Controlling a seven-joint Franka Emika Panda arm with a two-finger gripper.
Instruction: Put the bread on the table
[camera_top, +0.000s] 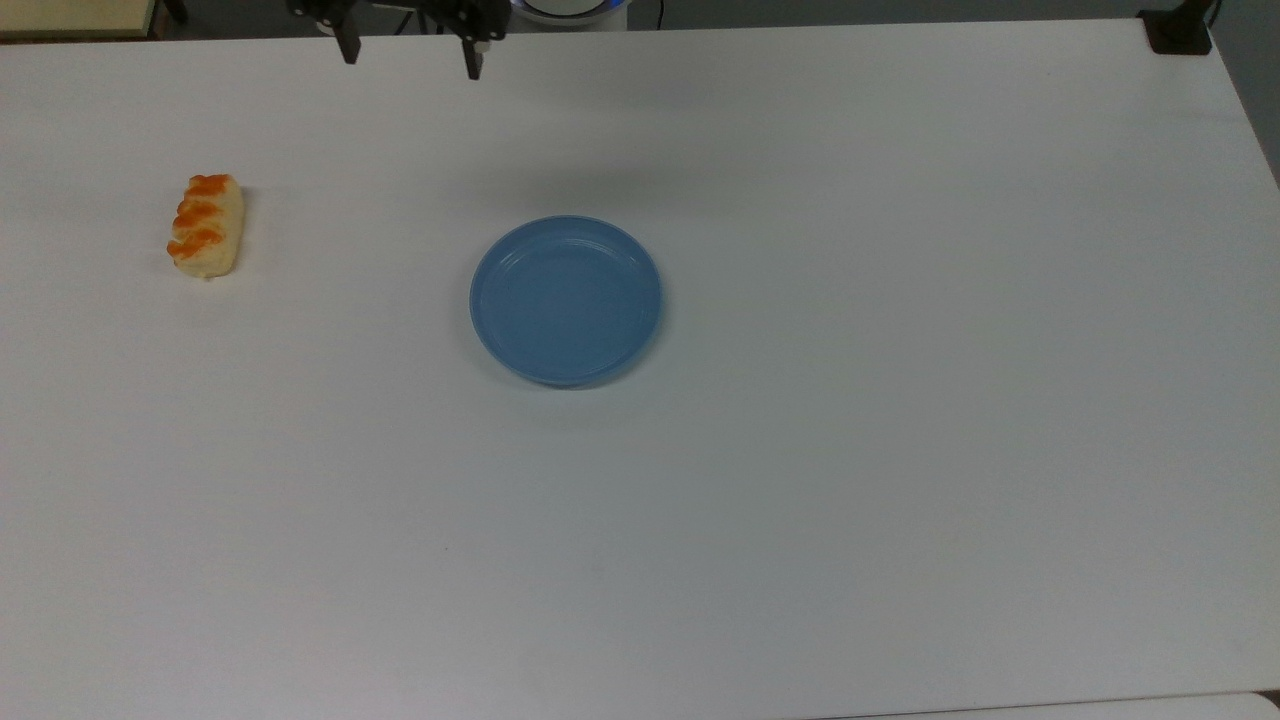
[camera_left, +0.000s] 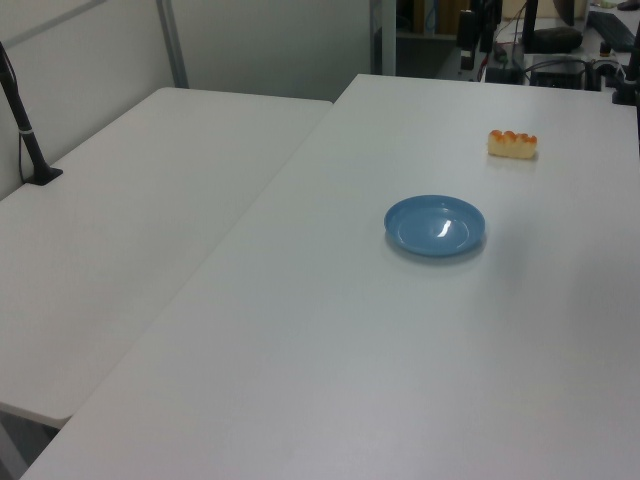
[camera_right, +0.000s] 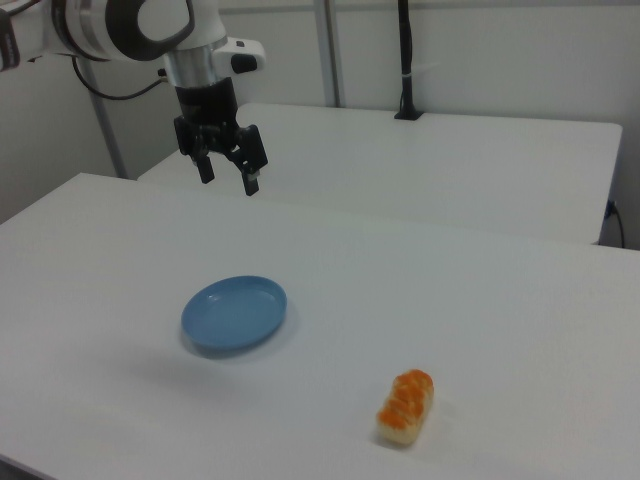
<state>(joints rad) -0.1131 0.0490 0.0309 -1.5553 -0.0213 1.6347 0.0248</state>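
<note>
bread (camera_top: 205, 227) | flat on table (camera_top: 900, 450), long axis near-vertical, top view | gripper (camera_top: 410, 58) spread

This looks like a robotics lab. A white robot arm (camera_right: 130, 25) hangs over a plain white table (camera_top: 900, 450), and a second white table (camera_left: 120, 230) adjoins it. Beyond that second table stand bare partition walls (camera_left: 270, 40), and black clamp-mounted poles (camera_right: 405, 60) rise from the table edges.
</note>
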